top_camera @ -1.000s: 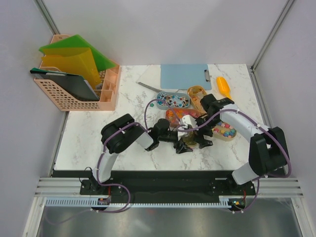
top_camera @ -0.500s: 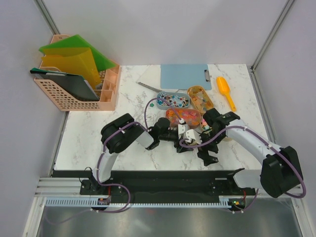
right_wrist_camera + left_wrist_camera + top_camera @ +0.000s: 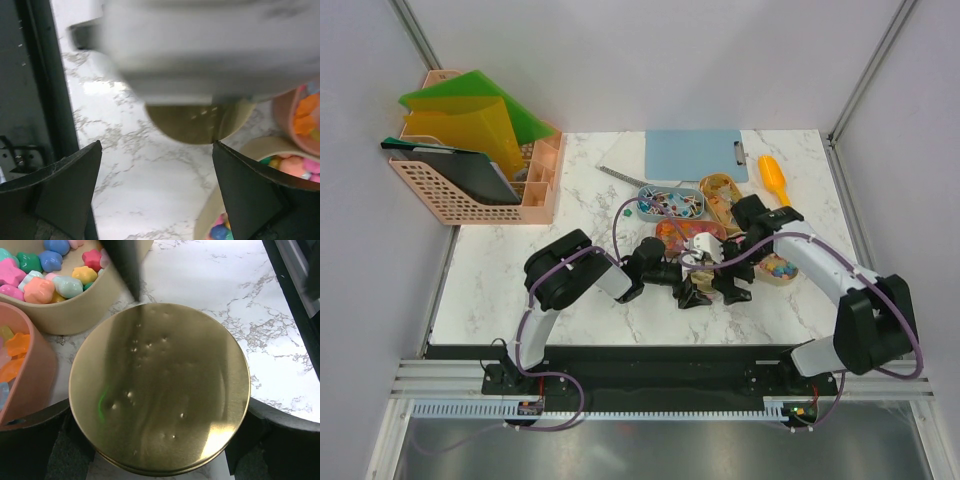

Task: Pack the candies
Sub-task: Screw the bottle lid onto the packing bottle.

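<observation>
A round gold lid [image 3: 160, 390] fills the gap between my left gripper's [image 3: 159, 415] dark fingers [image 3: 30, 440], which are shut on its rim just above the marble. Pastel candies [image 3: 45, 280] lie in a beige tray [image 3: 85, 315] right behind the lid, and orange-red candies [image 3: 15, 345] sit in a salmon tray [image 3: 35, 380] to its left. From above, wrapped candies [image 3: 670, 203] fill a grey-blue tray. My right gripper [image 3: 155, 185] hangs open over bare marble beside the lid [image 3: 200, 125], holding nothing. The two grippers, left [image 3: 695, 290] and right [image 3: 732, 283], almost touch.
An orange scoop [image 3: 773, 178] and a blue clipboard [image 3: 695, 155] lie at the back. A tan tray [image 3: 723, 192] sits behind the right arm. A pink basket [image 3: 470, 205] with folders stands at the back left. A small green bit [image 3: 630, 211] lies near the trays.
The right arm swung out toward the front edge half a second ago and has come back beside the lid. The left arm and the lid have stayed put.
</observation>
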